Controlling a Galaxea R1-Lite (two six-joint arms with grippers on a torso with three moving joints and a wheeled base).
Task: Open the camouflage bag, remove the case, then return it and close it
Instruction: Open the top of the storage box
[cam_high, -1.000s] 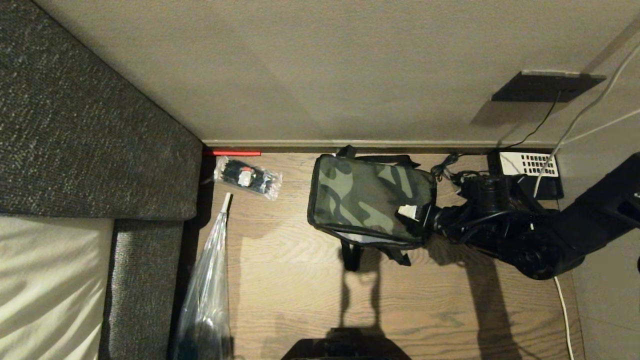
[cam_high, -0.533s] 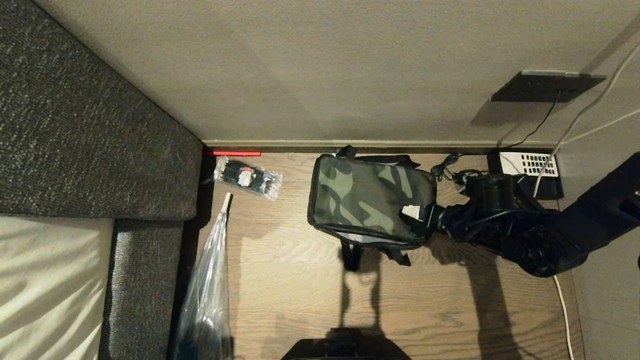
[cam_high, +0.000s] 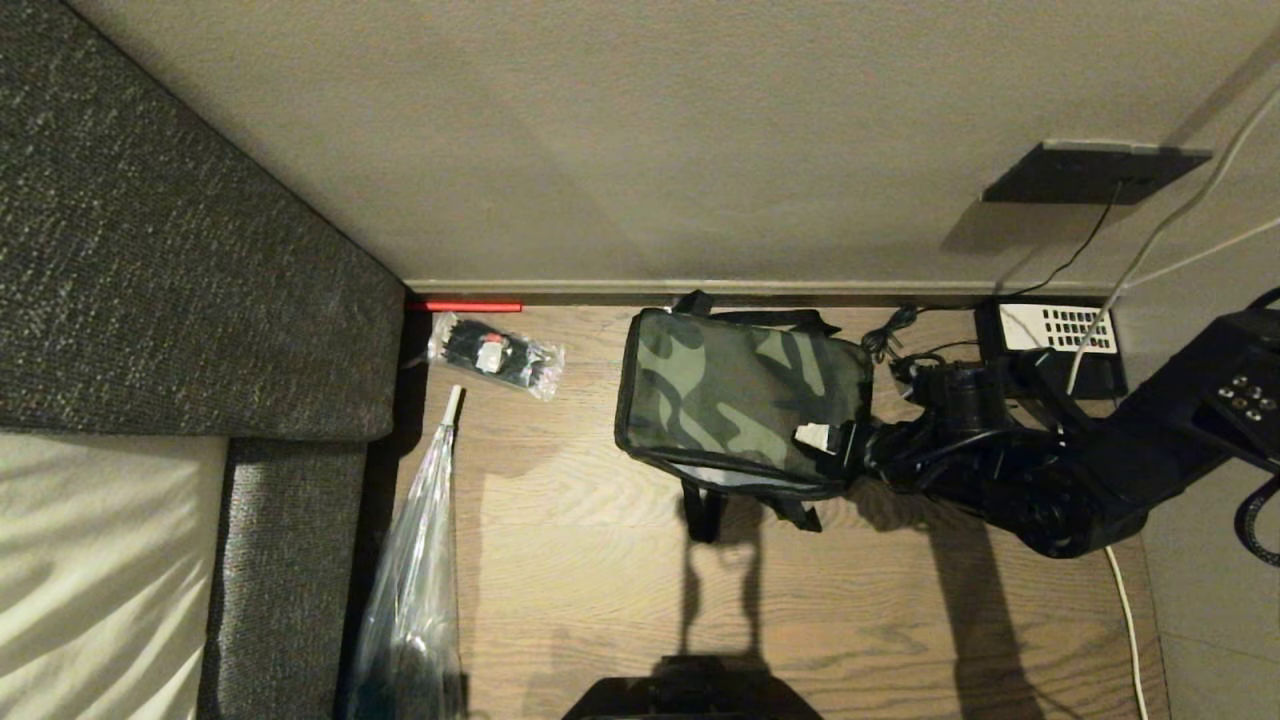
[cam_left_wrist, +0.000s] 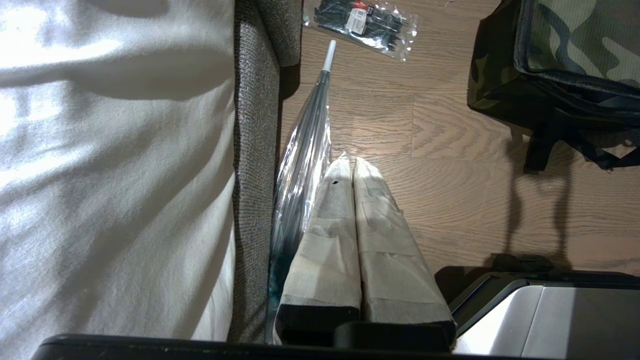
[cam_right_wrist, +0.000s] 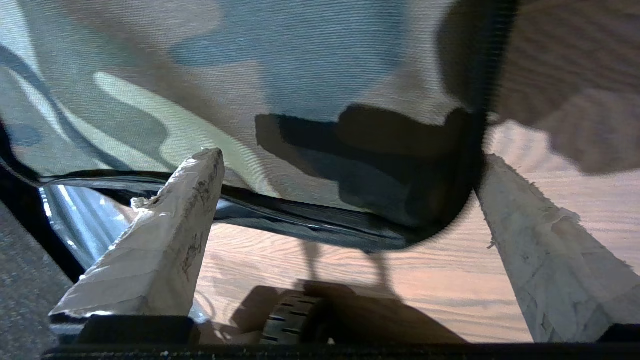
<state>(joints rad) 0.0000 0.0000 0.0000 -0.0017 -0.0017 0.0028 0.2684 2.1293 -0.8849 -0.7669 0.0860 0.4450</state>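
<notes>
Wood floor with one closed camouflage bag, right gripper spread wide at its corner, left gripper pressed together

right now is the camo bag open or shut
Shut. The camouflage bag lies with its lid flat, no red lining or contents showing. The open right gripper sits at its near right corner, fingers astride that edge, gripping nothing.

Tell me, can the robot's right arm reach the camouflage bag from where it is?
Probably yes. The right gripper is open at the near right corner of the camouflage bag, its fingers straddling that corner, with nothing between them.
</notes>
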